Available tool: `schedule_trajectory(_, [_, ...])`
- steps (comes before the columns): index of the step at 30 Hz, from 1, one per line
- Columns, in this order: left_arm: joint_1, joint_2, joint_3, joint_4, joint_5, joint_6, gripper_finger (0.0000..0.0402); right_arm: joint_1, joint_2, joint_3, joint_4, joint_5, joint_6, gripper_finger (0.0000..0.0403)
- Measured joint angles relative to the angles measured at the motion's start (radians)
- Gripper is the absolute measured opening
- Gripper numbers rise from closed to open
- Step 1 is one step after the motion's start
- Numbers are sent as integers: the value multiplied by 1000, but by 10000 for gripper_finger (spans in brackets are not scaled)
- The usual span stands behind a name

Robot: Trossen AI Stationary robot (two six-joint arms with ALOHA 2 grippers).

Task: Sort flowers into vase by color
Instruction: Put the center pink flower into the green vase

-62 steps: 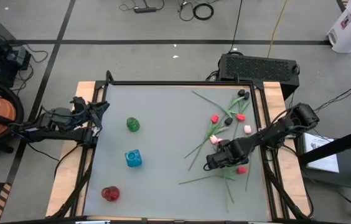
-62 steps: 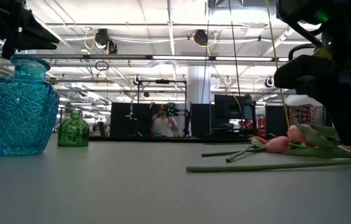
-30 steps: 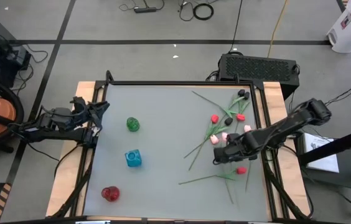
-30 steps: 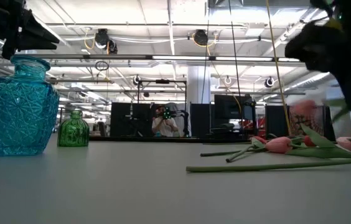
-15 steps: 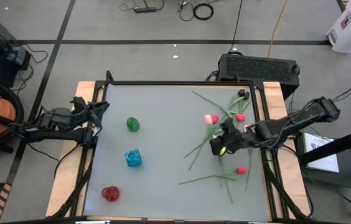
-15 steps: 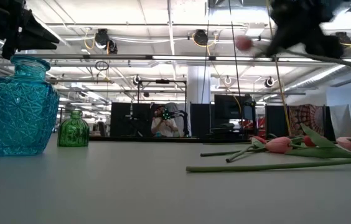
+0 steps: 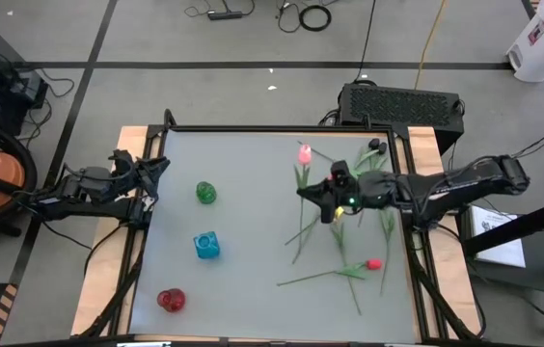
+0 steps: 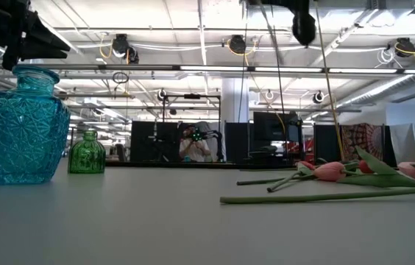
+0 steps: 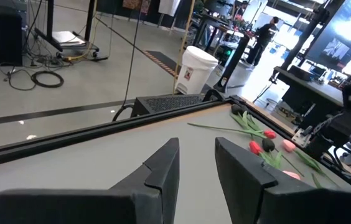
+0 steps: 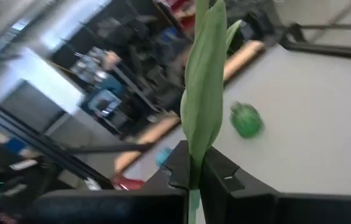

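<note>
My right gripper is raised above the table's right half, shut on a pink-headed flower; in the right wrist view its green leaf rises from between the fingers. More flowers lie in a loose pile by the far right edge, and a red one lies nearer. A green vase, a blue vase and a red vase stand on the left half. My left gripper waits open at the table's left edge. My right gripper pinches the pink flower's stem between its two fingers, where a long leaf wraps it, some way below the head. The fingers come about level from the table's right and lie across the stem. The flower is lifted clear of the table, head end uppermost.
The table's wooden rim frames the grey top. Loose stems and the red flower's long stem lie between the pile and the vases. In the low view pink flowers lie at the right, and a person stands in the room behind.
My right gripper has risen from the flower pile with the pink flower, gone toward the table's far edge and middle, and tipped from pointing down to about level while rolling. The flower has been lifted clear of the table and swung upright.
</note>
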Motion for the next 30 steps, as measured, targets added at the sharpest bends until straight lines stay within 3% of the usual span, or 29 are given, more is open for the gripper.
schedule_trajectory(4, [0,0,0,0,0,0,109,-33,0,6,37,-43,-9,9])
schedule_trajectory(12, [0,1,0,0,-7,131,109,-50,17,122,-131,-42,-79,9])
schedule_trajectory(25, [0,2,2,11,-49,129,109,-51,62,166,-146,-46,-81,9])
schedule_trajectory(30, [0,2,2,12,-26,31,109,-51,63,165,-144,-46,-86,9])
